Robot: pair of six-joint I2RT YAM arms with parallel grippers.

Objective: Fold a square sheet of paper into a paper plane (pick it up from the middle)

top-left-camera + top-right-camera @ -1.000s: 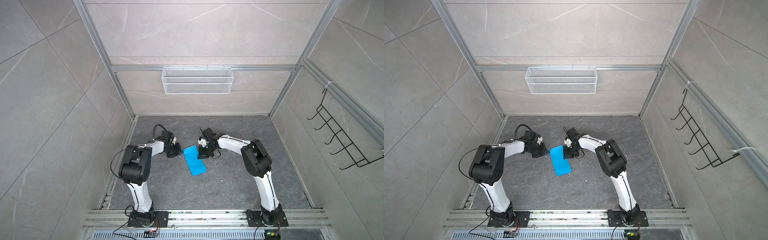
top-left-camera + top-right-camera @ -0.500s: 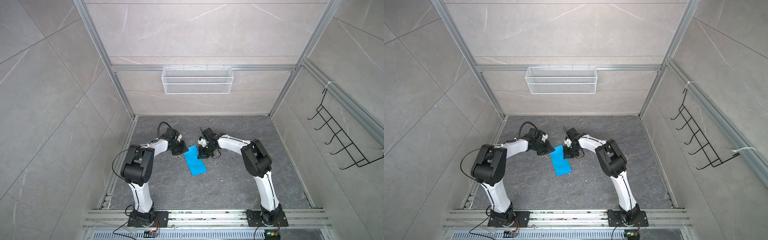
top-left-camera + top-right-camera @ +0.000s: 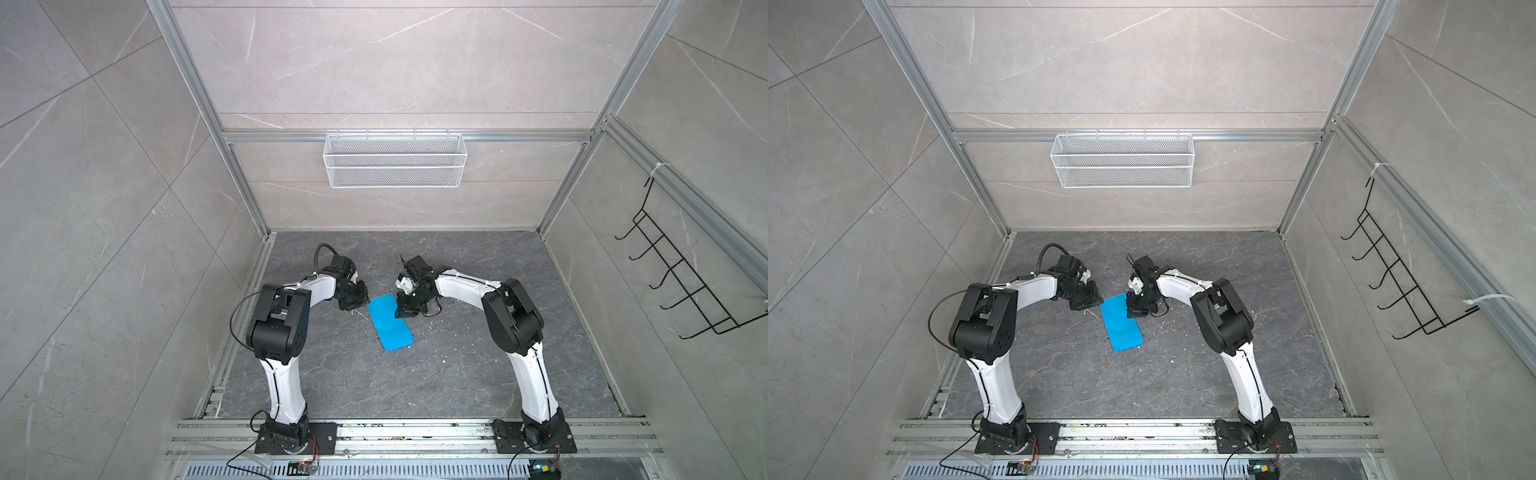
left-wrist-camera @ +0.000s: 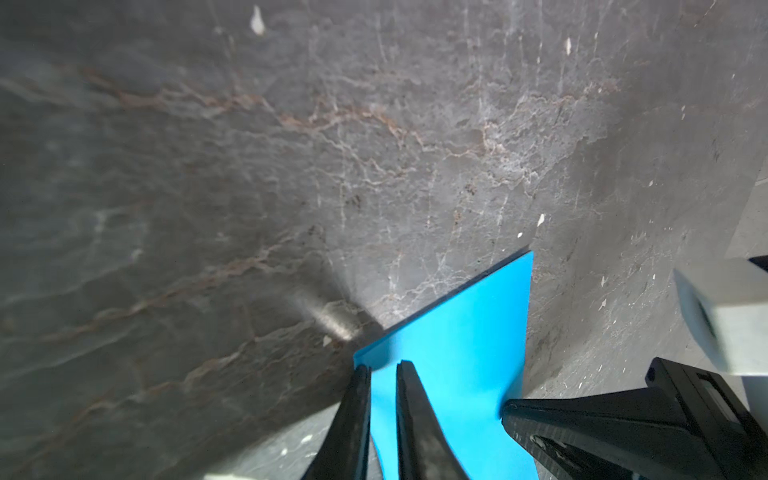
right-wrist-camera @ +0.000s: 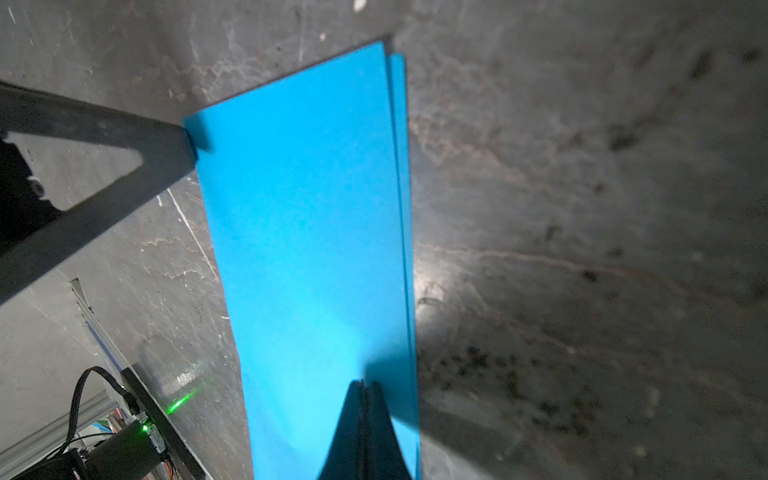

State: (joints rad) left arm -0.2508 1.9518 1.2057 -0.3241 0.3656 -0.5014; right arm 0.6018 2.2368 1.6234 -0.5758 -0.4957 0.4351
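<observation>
Wide view first: the dark grey marbled stone worktop (image 3: 457, 374), and flat near its middle the square sheet of paper (image 3: 390, 326). It is thin and bright blue, doubled over into a long rectangle, with its two layers a shade out of line along one long edge.

Now the right hand (image 5: 365, 386), black and clenched tight. Its tips are planted on the sheet by that layered edge, towards the far end, so it pins the paper and grasps nothing.

Across from it is the left hand (image 4: 382, 368), black too, jaws a narrow slit apart. Its tips are down at the far corner of the opposite long edge. The paper shows flat through the gap, so nothing looks pinched.

Here's the danger. If the left hand shoves instead of getting under a layer, the thin sheet could buckle or swing round the pinned spot. With the layers already offset, the next crease would then run crooked. Too much weight from the right hand and a lifting corner might tear.

Against a second ago, the left hand has moved only a little, close by the sheet's corner. The right hand hasn't budged, but the paper's far edge has shifted slightly nearer.
</observation>
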